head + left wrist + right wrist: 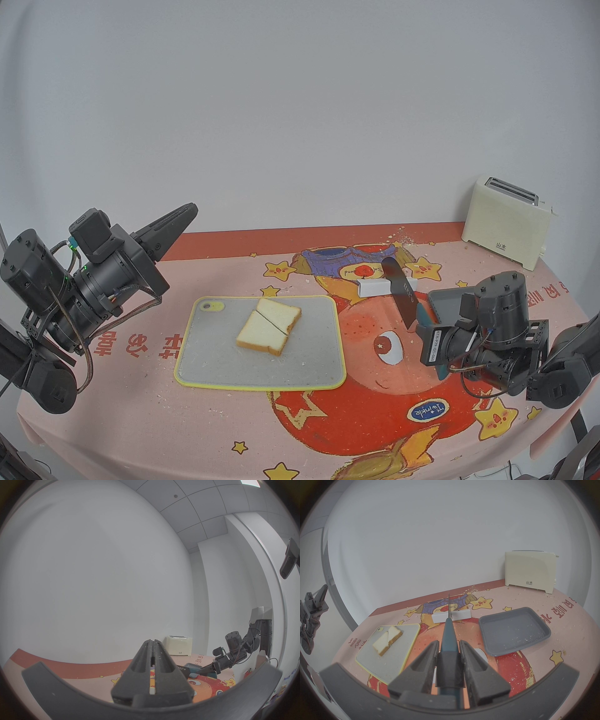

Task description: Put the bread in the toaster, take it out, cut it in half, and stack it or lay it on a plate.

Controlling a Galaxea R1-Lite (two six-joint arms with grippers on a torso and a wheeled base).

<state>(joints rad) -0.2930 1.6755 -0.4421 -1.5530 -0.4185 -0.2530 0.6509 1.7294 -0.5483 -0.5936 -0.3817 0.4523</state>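
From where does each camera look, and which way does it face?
Head: above the table, looking down at the cut bread on the board; both arms at the sides.
Left wrist: raised, facing the wall and toaster; shut left tool in front.
Right wrist: low, facing along the knife in the right tool towards a white block.
Shared: all three show the toaster.

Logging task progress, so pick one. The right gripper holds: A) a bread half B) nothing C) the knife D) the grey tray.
C: the right gripper is shut on the knife, its blade sticking forward, while both bread halves lie on the cutting board.
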